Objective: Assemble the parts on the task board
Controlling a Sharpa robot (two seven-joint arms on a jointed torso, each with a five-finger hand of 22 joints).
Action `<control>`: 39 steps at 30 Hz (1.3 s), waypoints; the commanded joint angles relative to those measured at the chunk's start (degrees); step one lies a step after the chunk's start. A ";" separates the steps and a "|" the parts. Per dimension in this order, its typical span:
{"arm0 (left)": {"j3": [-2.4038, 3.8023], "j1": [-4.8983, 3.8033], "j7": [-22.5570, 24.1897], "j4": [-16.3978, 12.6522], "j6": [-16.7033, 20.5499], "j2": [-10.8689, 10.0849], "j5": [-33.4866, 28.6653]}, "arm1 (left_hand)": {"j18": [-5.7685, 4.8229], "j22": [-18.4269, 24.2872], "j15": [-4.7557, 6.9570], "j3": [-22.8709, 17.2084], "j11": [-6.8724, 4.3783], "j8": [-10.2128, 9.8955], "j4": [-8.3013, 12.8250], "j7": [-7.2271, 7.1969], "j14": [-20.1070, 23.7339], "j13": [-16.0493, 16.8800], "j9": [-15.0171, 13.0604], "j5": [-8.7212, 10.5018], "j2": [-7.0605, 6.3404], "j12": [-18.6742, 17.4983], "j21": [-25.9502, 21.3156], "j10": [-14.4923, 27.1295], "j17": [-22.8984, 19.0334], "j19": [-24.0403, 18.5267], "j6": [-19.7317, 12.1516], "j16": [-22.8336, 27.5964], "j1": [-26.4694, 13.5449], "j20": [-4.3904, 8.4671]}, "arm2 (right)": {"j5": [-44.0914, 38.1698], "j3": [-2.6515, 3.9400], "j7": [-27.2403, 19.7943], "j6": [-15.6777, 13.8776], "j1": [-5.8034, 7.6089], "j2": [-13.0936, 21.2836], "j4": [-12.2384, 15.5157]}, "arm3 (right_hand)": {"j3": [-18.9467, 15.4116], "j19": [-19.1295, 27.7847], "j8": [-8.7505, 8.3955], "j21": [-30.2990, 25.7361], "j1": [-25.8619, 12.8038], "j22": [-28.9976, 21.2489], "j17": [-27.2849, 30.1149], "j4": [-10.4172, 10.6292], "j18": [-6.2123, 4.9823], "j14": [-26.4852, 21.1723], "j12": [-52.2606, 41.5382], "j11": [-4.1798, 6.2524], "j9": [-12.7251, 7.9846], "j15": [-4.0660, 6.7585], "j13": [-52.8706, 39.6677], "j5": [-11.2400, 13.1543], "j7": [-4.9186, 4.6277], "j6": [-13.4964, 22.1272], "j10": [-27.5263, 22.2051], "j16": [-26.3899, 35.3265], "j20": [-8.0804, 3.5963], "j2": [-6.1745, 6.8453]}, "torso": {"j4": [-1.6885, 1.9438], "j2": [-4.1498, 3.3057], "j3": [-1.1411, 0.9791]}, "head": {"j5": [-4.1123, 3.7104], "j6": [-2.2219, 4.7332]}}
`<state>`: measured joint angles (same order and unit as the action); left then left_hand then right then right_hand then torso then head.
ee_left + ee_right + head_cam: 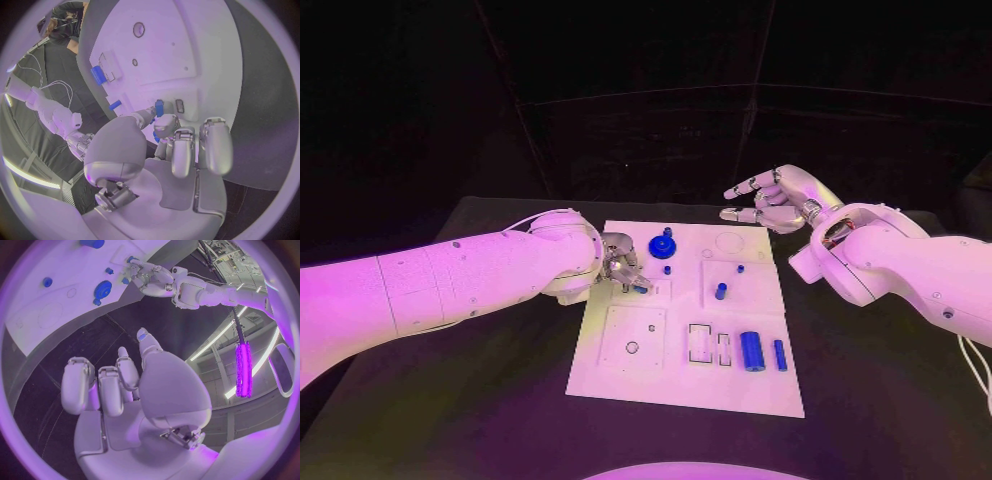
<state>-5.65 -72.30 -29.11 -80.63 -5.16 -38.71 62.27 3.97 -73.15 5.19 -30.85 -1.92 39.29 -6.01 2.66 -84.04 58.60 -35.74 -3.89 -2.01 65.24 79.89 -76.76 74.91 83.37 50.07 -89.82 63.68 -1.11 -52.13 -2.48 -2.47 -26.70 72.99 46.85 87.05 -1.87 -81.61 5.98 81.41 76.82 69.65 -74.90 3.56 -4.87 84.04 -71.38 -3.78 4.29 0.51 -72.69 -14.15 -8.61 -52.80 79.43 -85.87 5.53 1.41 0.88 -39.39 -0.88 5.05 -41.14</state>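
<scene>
The black desk [473,400] is carrying the white task board [689,380] at its middle, and the board is taking up most of the working space between the two arms. The left hand [620,265] is reaching over the board's near-left edge, its fingers curled in and pinching a small blue part [159,107] above the board's surface, beside a small slot; the left wrist view is showing this best. The right hand [773,198] is hovering off the board's far-right corner, fingers spread and holding nothing.

Judging from how the pieces are lying, the assembly is looking only partly done. A blue knob [662,246] is standing in the board's far part, and a short blue peg [721,291] is standing near the middle, so those may already be seated. A thick blue cylinder [753,350] and a thin blue bar [779,354] are lying loose near the right edge, beside empty rectangular cut-outs, and are probably waiting their turn. A round hole in the square plate on the left is also sitting open.

The left fingers are covering the spot under the pinched part, so whether it is touching its slot is hard to tell. Several tiny blue pieces near the knob are too small to identify.
</scene>
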 commanded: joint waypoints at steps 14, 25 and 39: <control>-0.15 0.11 -0.52 0.41 -1.95 0.60 -0.41 | -0.40 -0.48 0.05 -8.44 -0.21 0.61 6.54 -0.76 -5.96 -0.28 -0.53 -0.10 -0.75 -0.08 0.00 -0.62 15.09 0.33 1.24 -0.18 -4.43 -0.05 | 0.10 0.03 -0.41 0.27 0.12 -0.15 0.07 | -0.54 0.06 0.29 -0.32 0.19 -0.13 -4.68 0.09 0.85 3.83 0.31 0.27 -0.05 0.38 0.08 -0.36 -0.05 -0.50 -0.12 0.22 -0.40 -0.44 | -0.09 -0.02 -0.05 | -0.14 -0.46; -0.15 0.09 -0.52 1.10 -2.58 1.28 -0.51 | -0.50 -1.01 0.30 -6.60 -0.50 0.55 4.42 -1.13 -5.96 -0.16 -0.62 -0.06 -0.93 0.24 0.25 -1.03 15.09 0.58 2.28 -0.18 -8.06 0.19 | 0.10 0.03 -0.42 0.26 0.12 -0.22 -0.01 | -0.56 0.07 0.33 -0.33 0.15 -0.16 -4.69 0.11 0.85 3.83 0.33 0.27 -0.04 0.38 0.10 -0.36 -0.04 -0.56 -0.13 0.22 -0.40 -0.48 | -0.02 0.01 -0.03 | -0.31 -0.72; -0.14 0.07 -0.55 2.42 -2.36 2.28 -0.52 | -0.52 -1.13 0.46 -5.67 -0.65 0.42 3.29 -1.33 -5.96 0.31 -0.60 -0.07 -0.57 0.68 0.27 -1.27 15.09 0.64 3.00 -0.18 -9.75 0.34 | 0.21 0.03 -0.52 0.27 0.12 -0.40 -0.13 | -0.62 0.09 0.36 -0.35 0.06 -0.20 -4.60 0.17 0.84 3.81 0.35 0.28 -0.04 0.39 0.12 -0.38 -0.03 -0.62 -0.15 0.26 -0.41 -0.51 | -0.07 0.00 -0.03 | -0.35 -0.77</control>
<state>-5.66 -72.38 -29.52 -78.17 -6.48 -36.68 62.05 3.97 -74.23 5.19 -36.60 -2.67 39.88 -2.44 1.34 -84.04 58.85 -36.31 -3.82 -2.57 65.73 79.89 -77.71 74.91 83.57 52.65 -89.83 54.41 -0.92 -52.12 -2.48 -2.48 -26.68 72.99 46.51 86.88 -2.03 -81.61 5.97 81.41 76.82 69.51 -74.93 3.72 -4.88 84.04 -71.38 -3.78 4.29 0.51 -72.66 -14.14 -8.80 -52.99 79.43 -85.87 5.53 1.41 0.81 -39.35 -0.93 4.72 -41.89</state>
